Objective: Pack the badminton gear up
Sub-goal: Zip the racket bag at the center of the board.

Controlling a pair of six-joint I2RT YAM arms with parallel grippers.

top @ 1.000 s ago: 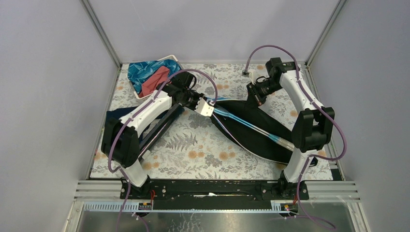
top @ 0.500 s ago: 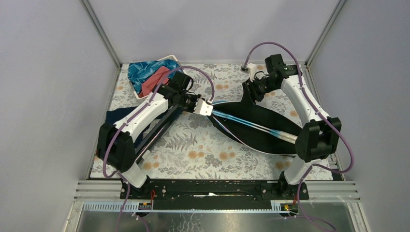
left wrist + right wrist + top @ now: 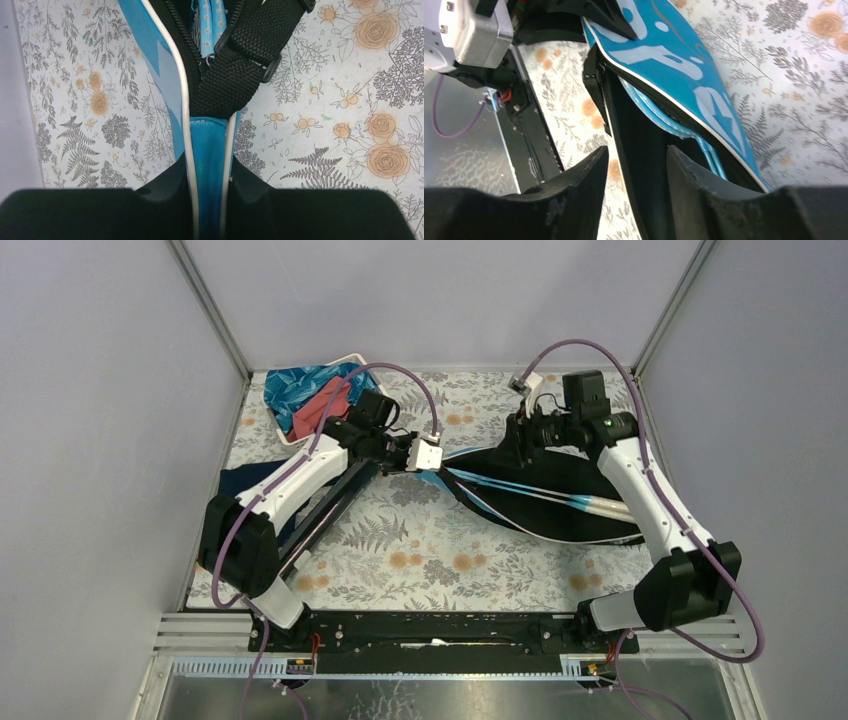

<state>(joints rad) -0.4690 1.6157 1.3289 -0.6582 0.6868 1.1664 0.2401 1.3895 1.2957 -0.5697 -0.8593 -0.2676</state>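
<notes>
Left jaws pinch the blue bag point(image 3: 210, 135) by its tip. Right jaws half open over its black rim; white lettering unreadable.

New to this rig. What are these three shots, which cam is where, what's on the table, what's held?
Two robot arms are bolted at the near edge of a floral table. The wide picture comes from a fixed camera above and behind them. The other two come from a camera on each wrist, looking past its own fingers. On the table lie a blue racket bag, open, with light-blue rackets inside, a long black tube, a navy cloth and a white basket of cloths. The left gripper is clamped on the bag's narrow end. The right gripper has its jaws apart over the bag's open edge, holding nothing.
</notes>
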